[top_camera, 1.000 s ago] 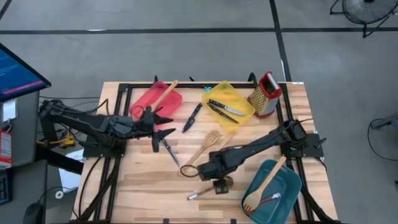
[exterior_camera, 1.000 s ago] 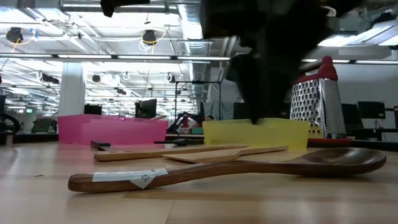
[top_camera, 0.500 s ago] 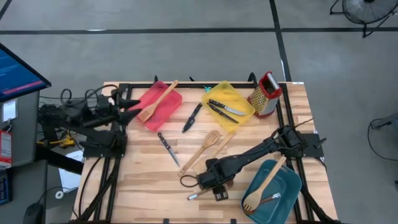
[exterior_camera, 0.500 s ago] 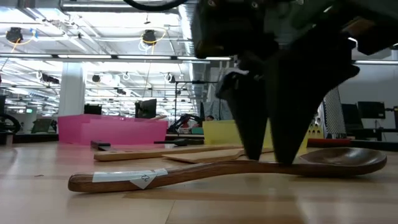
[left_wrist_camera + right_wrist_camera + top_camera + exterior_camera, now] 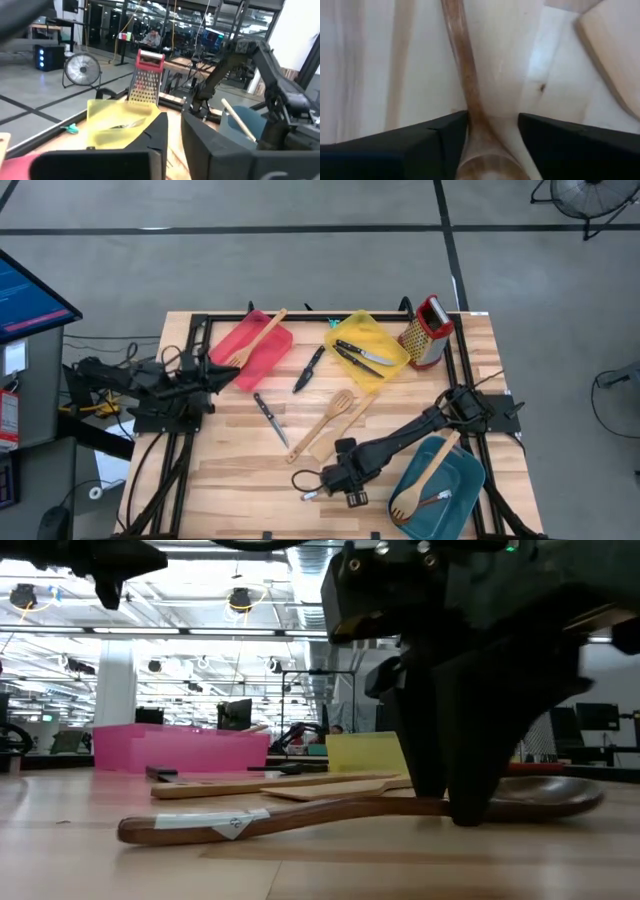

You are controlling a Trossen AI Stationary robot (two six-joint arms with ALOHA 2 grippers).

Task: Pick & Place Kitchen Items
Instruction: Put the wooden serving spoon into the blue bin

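On the table I count three trays [image 5: 258, 348], one grater [image 5: 428, 330], four knives [image 5: 270, 418], six wooden utensils [image 5: 324, 423], and two arms [image 5: 400, 442].

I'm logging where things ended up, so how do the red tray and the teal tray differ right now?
The red tray lies at the table's far left and holds one pale wooden fork; the teal tray lies at the near right corner and holds a wooden fork-like spatula plus a dark wooden utensil. The right gripper works just beside the teal tray; the left gripper sits just beside the red one. Both are flat trays on the table.
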